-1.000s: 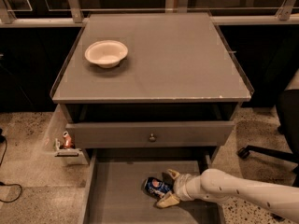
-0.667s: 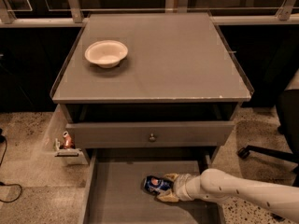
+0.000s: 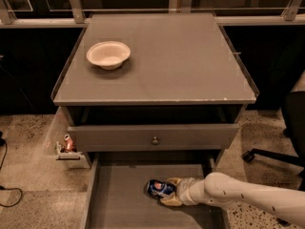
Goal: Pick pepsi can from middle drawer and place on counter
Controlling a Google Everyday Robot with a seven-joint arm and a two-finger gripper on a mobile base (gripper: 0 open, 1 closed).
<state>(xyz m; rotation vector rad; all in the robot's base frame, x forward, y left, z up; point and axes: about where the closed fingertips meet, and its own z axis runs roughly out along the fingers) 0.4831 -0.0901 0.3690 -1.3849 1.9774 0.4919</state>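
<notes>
Pepsi can (image 3: pixel 157 188) lies on its side on the floor of the pulled-out middle drawer (image 3: pixel 119 194), right at the tip of the gripper (image 3: pixel 172 192), which reaches in from the right; whether it is clamped on the can or only against it, I cannot tell. A weak hold on that rounded can could let it roll away or drop. A careless lift might also knock it on the knobbed drawer front (image 3: pixel 190 137) or the edge of the counter (image 3: pixel 181 61), where a white bowl (image 3: pixel 108 54) sits.

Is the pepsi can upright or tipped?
Tipped: the pepsi can lies on its side on the middle drawer floor, with the claw at one end.
</notes>
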